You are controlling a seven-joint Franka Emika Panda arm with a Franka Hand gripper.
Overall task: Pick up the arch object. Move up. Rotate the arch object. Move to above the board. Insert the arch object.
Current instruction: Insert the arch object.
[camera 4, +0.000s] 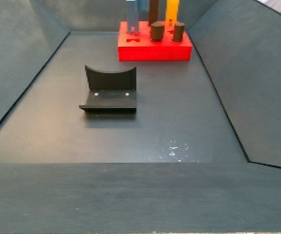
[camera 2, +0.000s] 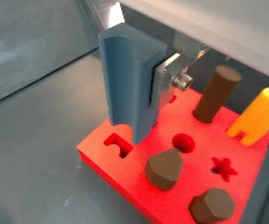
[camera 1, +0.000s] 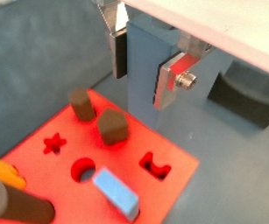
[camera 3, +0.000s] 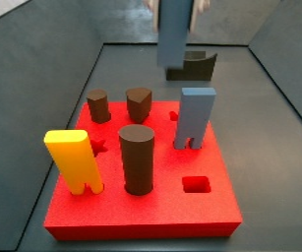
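My gripper (camera 1: 140, 86) is shut on the arch object (camera 1: 145, 48), a slim grey-blue piece held upright between the silver fingers (camera 1: 169, 80). In a wrist view the arch object (camera 2: 130, 83) hangs over the edge of the red board (camera 2: 248, 179), with its lower end above an arch-shaped cut-out (camera 2: 117, 145). That cut-out (camera 1: 158, 164) also shows in a wrist view, below the gripper. In a side view the arch object (camera 3: 174, 39) hangs above the far edge of the board (camera 3: 140, 215); the gripper is mostly cut off at the top.
On the board stand a yellow piece (camera 3: 75, 162), a tall brown cylinder (camera 3: 138, 157), two short brown pegs (camera 3: 98, 105) and a wider light-blue block (camera 3: 197, 116). The fixture (camera 4: 110, 91) stands on the floor beyond the board (camera 4: 155, 50). Grey bin walls surround the floor.
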